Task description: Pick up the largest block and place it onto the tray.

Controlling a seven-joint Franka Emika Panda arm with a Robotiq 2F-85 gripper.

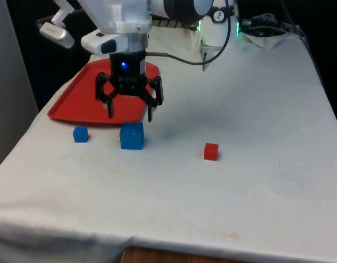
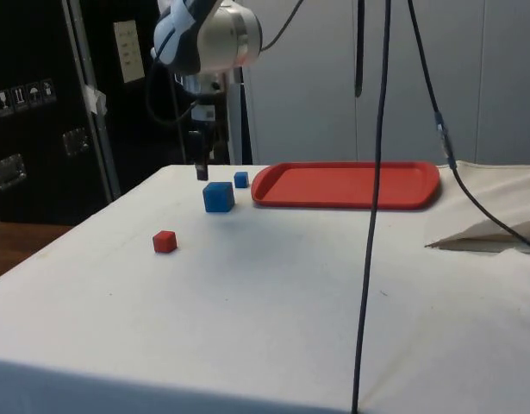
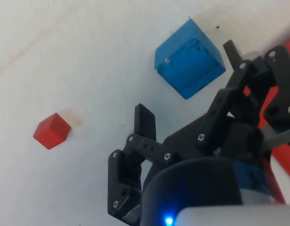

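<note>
Arm: white jointed robot arm (image 1: 124, 22), reaching down from above, wrist pointing downward.
Hand: black two-finger hand (image 1: 130, 112), fingers (image 1: 110, 108) spread wide apart, tips hanging above the desk, holding nothing.

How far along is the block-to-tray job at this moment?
Done: nothing yet; the red tray holds no block. In hand: the open gripper hangs above the large blue block, which sits on the cloth, ungrasped. Left: descend, grasp, lift, set it on the tray.
</note>
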